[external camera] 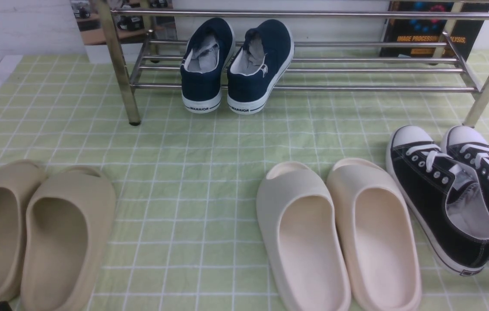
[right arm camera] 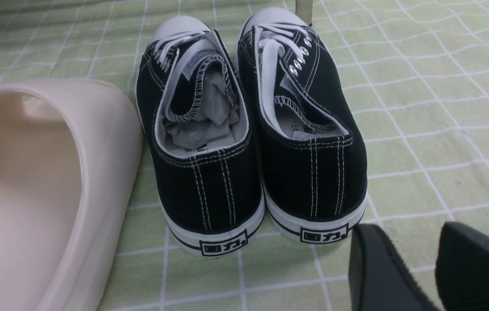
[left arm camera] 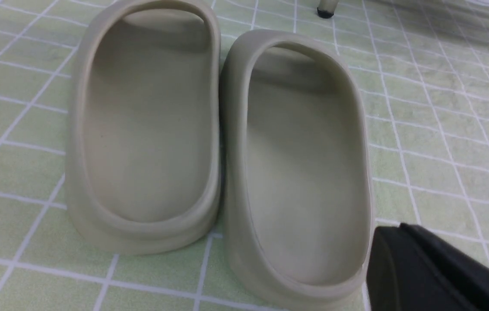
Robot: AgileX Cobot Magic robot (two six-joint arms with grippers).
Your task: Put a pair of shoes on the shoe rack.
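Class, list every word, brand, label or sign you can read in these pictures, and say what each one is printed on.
"WARRIOR": heel strip of each navy slip-on on the shoe rack.
"IMAGE PROCESSING ... ANALYSIS": dark poster behind the rack; the middle is hidden by a rail, smaller lines too blurred.
Boxed logo in Chinese characters, the second reading "力": heel tabs of the black sneakers.
Tongue label of one sneaker: too small to read.

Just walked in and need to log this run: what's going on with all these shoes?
Nothing is being handled right now. The navy slip-ons sit side by side on the steel shoe rack, heels out. The right gripper hangs open behind the black sneakers; only one finger of the left gripper shows, beside the beige slides. Cream slides lie untouched.
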